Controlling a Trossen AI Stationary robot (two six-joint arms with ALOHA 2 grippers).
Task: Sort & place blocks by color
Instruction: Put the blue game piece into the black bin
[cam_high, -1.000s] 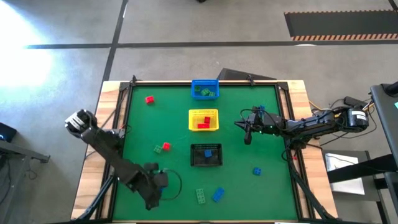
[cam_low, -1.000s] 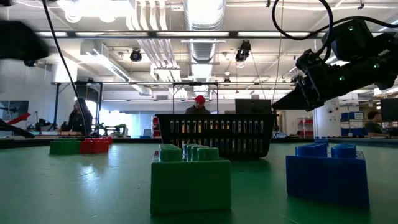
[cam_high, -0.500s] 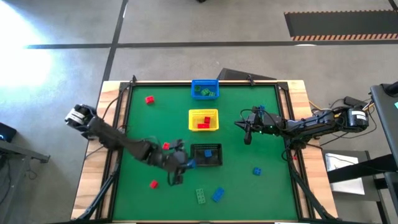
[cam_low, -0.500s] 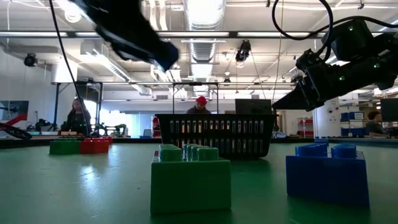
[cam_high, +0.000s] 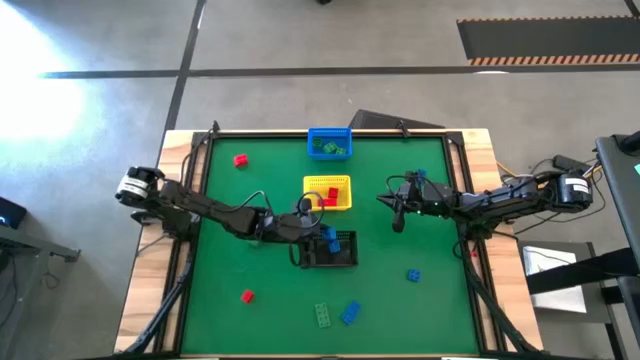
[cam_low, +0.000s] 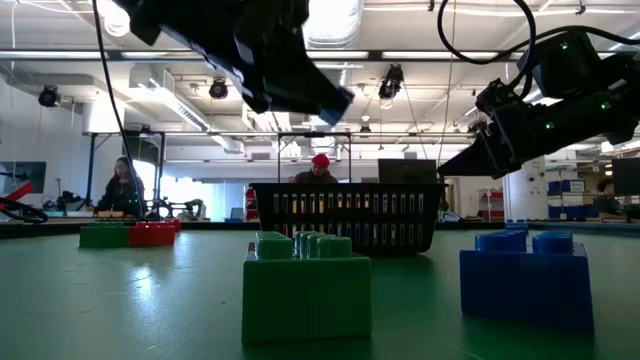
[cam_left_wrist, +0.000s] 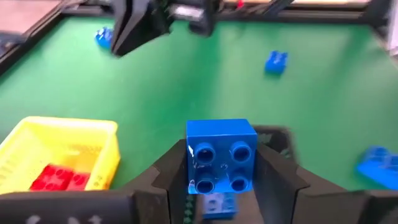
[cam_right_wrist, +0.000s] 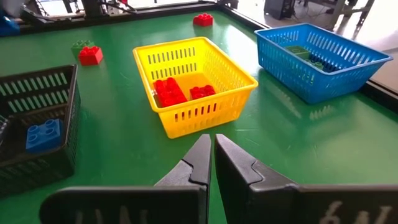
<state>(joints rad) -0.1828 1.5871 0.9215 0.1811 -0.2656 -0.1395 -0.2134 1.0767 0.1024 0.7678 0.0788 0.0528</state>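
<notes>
My left gripper (cam_high: 312, 238) hangs over the left side of the black basket (cam_high: 345, 262), shut on a blue block (cam_left_wrist: 221, 155). Another blue block (cam_left_wrist: 215, 203) lies in that basket beneath it. My right gripper (cam_high: 398, 216) waits shut above the green mat, right of the yellow basket (cam_high: 327, 181), which holds red blocks (cam_right_wrist: 170, 92). The blue basket (cam_high: 329, 133) at the far edge holds green blocks (cam_right_wrist: 299, 53). Loose on the mat lie red blocks (cam_high: 240, 159) (cam_high: 247, 296), a green block (cam_high: 324, 315) and blue blocks (cam_high: 350, 313) (cam_high: 413, 275). My left gripper pinches the blue block between its two fingers, one on each side face (cam_left_wrist: 189, 163). The studded top faces back toward the wrist. The fingers reach in from the table's left, slanting down. The block is lifted clear above the black basket.
A red and a green block (cam_low: 128, 235) lie together on the mat left of the black basket, hidden under my left arm in the high view. The three baskets stand in a row down the table's middle. Open mat shows at the far left and the right. People stand in the room beyond.
My left arm has swung from the near-left part of the table toward the far side and the right, ending over the black basket with the blue block in its fingers. Its move has uncovered a red block on the near-left mat.
</notes>
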